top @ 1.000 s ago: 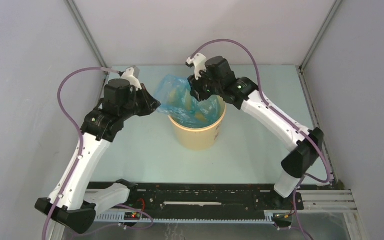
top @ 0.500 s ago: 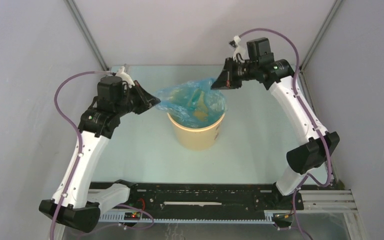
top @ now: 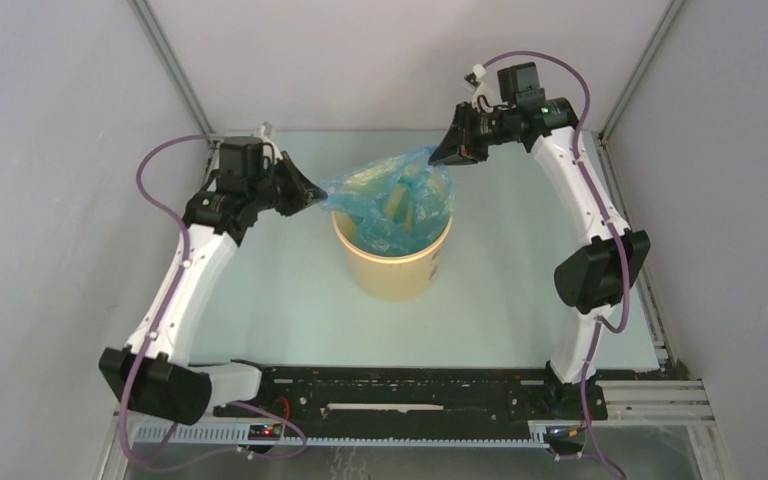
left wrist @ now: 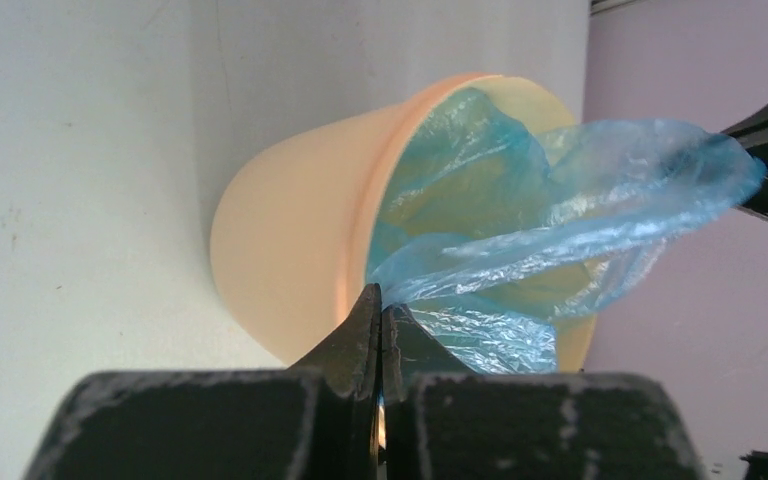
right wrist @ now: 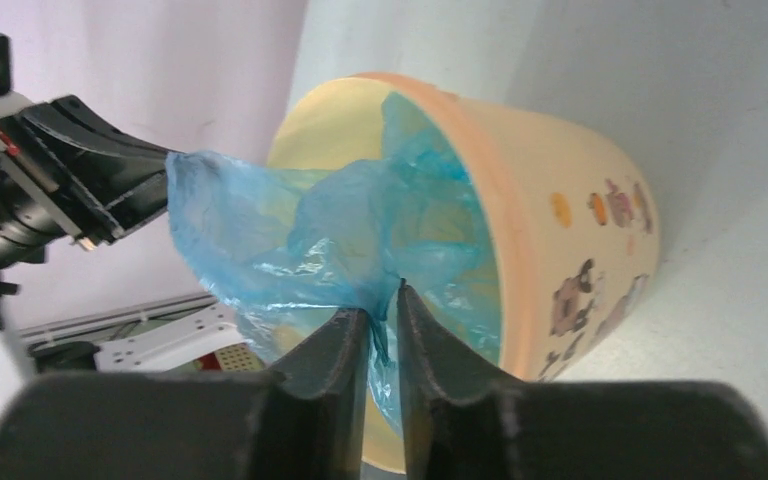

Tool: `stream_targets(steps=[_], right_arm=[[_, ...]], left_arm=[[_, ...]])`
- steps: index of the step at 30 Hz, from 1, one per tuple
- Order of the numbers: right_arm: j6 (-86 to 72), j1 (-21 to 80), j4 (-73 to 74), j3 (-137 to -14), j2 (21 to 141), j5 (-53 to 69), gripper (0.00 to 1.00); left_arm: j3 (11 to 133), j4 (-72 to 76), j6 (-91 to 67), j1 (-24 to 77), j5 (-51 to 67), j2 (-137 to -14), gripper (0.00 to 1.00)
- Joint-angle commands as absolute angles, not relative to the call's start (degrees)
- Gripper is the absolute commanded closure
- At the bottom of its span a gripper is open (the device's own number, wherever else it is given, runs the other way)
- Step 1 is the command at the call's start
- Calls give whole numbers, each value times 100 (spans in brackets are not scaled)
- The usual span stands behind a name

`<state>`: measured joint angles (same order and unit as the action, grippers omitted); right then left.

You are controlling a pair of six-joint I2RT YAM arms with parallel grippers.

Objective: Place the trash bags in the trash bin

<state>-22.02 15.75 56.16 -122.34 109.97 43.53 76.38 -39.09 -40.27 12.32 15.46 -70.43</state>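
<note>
Pinching the trash bag [top: 395,195] from both sides over the trash bin [top: 395,275], out in the middle of the table [top: 280,290]. Clamped on the bag's left-hand hem with the left gripper [top: 317,200], squeezed down to a sliver on a twist of film, plain to see from the left wrist. Gripped likewise on the far-right hem with the right gripper [top: 438,160], clenched on a gathered pleat of blue above the rim. Pulled apart like that, probably, to stretch the mouth wide and stop it collapsing into a wad. Already sagging inside the bin with the lower part, lining some of the inner wall; riding above the rim with the upper part, drawn out between the two grips. Looks like the spreading step, with the seating down into the bin not yet done. Calls next for lowering both hems together, and gently: thin, glossy, slippery stuff, likely to tear or slide free under a hard tug. Worth watching the bin too, perhaps light enough to tip if dragged sideways by the film.
</note>
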Motion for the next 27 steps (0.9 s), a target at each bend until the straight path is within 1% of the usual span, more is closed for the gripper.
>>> stream_targets(steps=[1, 5, 6, 9, 11, 14, 17, 21, 22, 23, 25, 26, 27], right_arm=[[-1551, 1607, 6017, -12411, 11039, 4086, 71], [-1606, 1608, 5875, -12354, 11000, 4242, 75], [-1596, 1608, 5859, -12365, 10984, 4289, 72], [-1501, 1608, 5832, -12238, 10867, 4171, 58], [-1389, 1608, 5813, -12154, 10815, 4214, 53], [-1315, 1625, 5729, -12051, 10694, 4161, 50], [-1485, 1630, 5183, -11739, 10473, 4175, 47], [-1788, 1743, 4561, -11462, 10398, 4095, 47], [-1864, 1789, 4428, -11424, 10408, 4023, 49], [-1979, 1811, 4319, -11395, 10432, 3980, 56], [-2341, 1808, 4186, -11386, 10498, 3808, 81], [-2592, 1754, 4169, -11394, 10535, 3695, 97], [-2849, 1687, 4169, -11376, 10583, 3651, 100]], left_arm=[[8325, -4230, -3730, 1154, 1629, -7502, 100], [8437, -4284, -3653, 1141, 1639, -7638, 100], [8437, -4293, -3636, 1137, 1640, -7653, 100], [8436, -4281, -3575, 1125, 1668, -7693, 98], [8462, -4280, -3536, 1123, 1680, -7722, 98], [8469, -4223, -3544, 1116, 1743, -7714, 100], [8390, -4095, -3609, 1119, 1734, -7644, 100], [8384, -4033, -3646, 1123, 1729, -7673, 100], [8405, -4030, -3664, 1120, 1734, -7689, 100], [8407, -4020, -3682, 1121, 1740, -7705, 100], [8401, -3981, -3718, 1112, 1732, -7717, 100], [8391, -3969, -3732, 1113, 1702, -7716, 100], [8389, -3960, -3747, 1108, 1667, -7716, 100]])
